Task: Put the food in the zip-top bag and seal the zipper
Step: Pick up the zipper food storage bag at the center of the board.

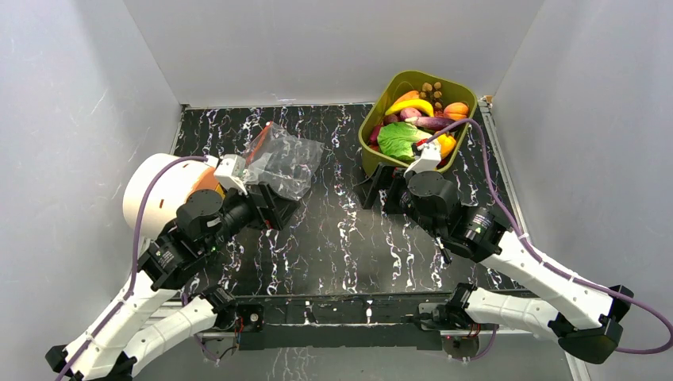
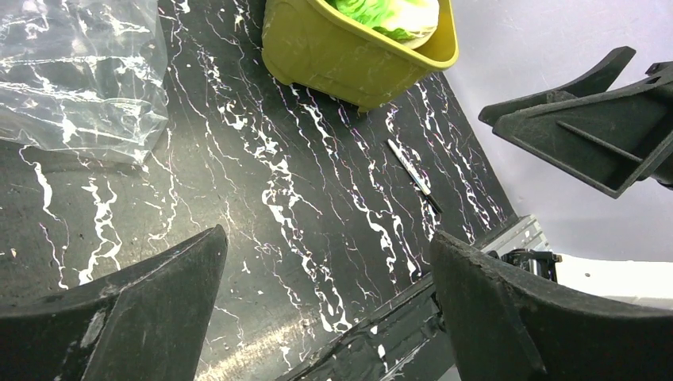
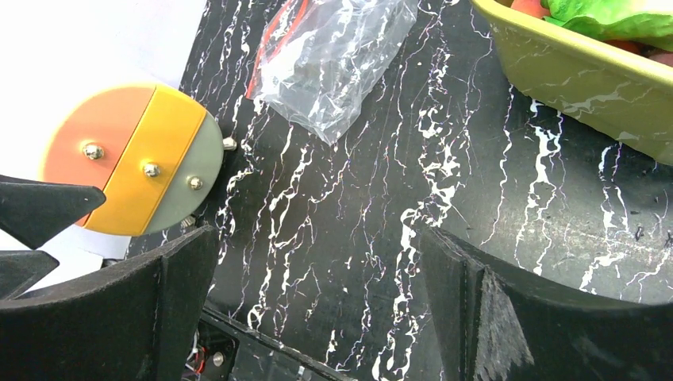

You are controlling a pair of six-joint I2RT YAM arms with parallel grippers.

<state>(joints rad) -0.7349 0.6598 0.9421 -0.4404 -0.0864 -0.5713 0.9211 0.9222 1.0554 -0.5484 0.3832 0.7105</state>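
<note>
The zip-top bag (image 1: 284, 163) lies crumpled and clear on the black marbled table, left of centre, and nothing shows inside it. Its orange-red zipper (image 1: 259, 144) runs along its left edge. The bag (image 2: 79, 71) (image 3: 333, 59) also shows in both wrist views, the zipper (image 3: 270, 48) only in the right one. The food sits in an olive-green tub (image 1: 373, 155): a green lettuce (image 1: 401, 139), a purple eggplant (image 1: 428, 123), a yellow banana (image 1: 410, 105). My left gripper (image 1: 282, 208) (image 2: 329, 238) is open just in front of the bag. My right gripper (image 1: 379, 194) (image 3: 317, 238) is open beside the tub's near corner.
A white drum (image 1: 155, 194) with an orange, yellow and grey face (image 3: 131, 159) stands at the left behind my left wrist. A thin pen-like stick (image 2: 413, 175) lies on the table near the right arm. Grey walls enclose the table on three sides.
</note>
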